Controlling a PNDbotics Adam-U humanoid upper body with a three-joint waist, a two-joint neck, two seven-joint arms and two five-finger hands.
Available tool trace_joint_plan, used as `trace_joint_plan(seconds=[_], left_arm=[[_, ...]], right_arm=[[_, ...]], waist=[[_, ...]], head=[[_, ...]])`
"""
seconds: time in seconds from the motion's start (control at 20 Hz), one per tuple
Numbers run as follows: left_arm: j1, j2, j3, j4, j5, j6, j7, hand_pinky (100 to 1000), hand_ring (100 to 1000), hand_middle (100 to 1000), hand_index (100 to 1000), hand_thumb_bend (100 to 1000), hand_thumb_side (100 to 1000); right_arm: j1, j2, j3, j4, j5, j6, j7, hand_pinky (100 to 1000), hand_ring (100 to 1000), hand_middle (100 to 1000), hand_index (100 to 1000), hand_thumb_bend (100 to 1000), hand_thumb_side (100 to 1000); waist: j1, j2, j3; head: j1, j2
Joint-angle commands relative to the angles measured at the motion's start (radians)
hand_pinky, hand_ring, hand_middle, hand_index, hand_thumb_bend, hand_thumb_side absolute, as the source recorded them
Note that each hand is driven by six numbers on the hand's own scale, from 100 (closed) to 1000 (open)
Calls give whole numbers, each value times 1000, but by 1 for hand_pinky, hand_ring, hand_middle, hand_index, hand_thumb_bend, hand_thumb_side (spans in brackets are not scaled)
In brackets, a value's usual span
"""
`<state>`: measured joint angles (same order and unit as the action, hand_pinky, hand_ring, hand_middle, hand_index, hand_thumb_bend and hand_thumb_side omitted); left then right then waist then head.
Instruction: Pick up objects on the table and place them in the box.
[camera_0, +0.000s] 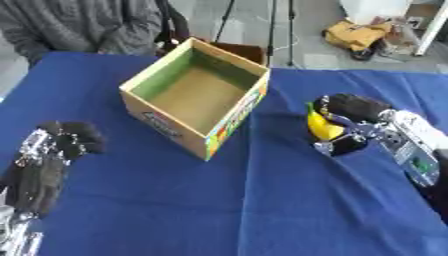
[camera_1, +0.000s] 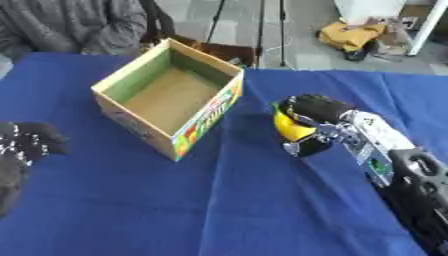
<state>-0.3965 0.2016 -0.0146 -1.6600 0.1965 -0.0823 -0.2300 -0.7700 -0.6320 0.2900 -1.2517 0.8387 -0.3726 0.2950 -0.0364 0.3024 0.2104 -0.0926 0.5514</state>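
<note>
My right robot hand (camera_1: 317, 125) curled around the yellow banana (camera_1: 289, 127) near the tabletop's (camera_0: 262, 200) right edge, ready for the open cardboard box (camera_0: 197, 95). My left robot hand (camera_0: 52, 155) rested idle, relaxed, lower left.

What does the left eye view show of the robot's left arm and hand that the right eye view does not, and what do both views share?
Only the left eye view shows the left hand with its forearm running down to the lower edge. Only the right eye view shows more of the right arm toward the lower right corner. Both show the open cardboard box on the blue tablecloth, and the right hand curled round a yellow object.
</note>
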Motion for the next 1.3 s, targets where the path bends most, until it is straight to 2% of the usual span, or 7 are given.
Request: trace_joint_plan(seconds=[0.05,0.65,0.95,1.0,1.05,1.1,1.3], left_arm=[[-12,12,2,-15,-1,2,1,632,659,569,676,312,989],[-11,10,4,-19,-1,7,5,632,659,569,675,319,985],[-8,11,6,-23,-1,9,7,632,659,568,675,323,982],[-8,11,6,-23,-2,10,8,632,659,568,675,324,981],[-7,12,6,-24,-2,10,8,632,658,568,675,326,980],[-7,12,5,-26,-2,10,9,632,659,568,675,329,975],[-9,16,3,-48,6,8,7,633,659,568,676,334,963]], right_arm=[[-18,-45,-8,-43,-10,13,7,654,504,470,511,100,100],[-31,-58,-4,-95,24,63,-4,471,231,189,245,100,100],[-55,-69,-2,-127,42,66,-5,421,210,168,229,100,100],[-60,-71,-3,-134,43,66,-6,423,211,169,229,100,244],[-66,-74,-4,-141,43,66,-7,423,211,170,230,100,307],[-72,-76,-5,-149,43,67,-9,422,211,168,230,100,100],[-94,-83,-4,-179,38,68,-10,428,213,169,231,100,100]], waist=[[-1,-25,-1],[-14,-30,-1],[-24,-37,4],[-26,-39,6],[-30,-41,9],[-34,-45,13],[-45,-56,39]], head=[[-2,-14],[0,-18],[1,-19],[0,-19],[-1,-17],[-2,-17],[-7,-19]])
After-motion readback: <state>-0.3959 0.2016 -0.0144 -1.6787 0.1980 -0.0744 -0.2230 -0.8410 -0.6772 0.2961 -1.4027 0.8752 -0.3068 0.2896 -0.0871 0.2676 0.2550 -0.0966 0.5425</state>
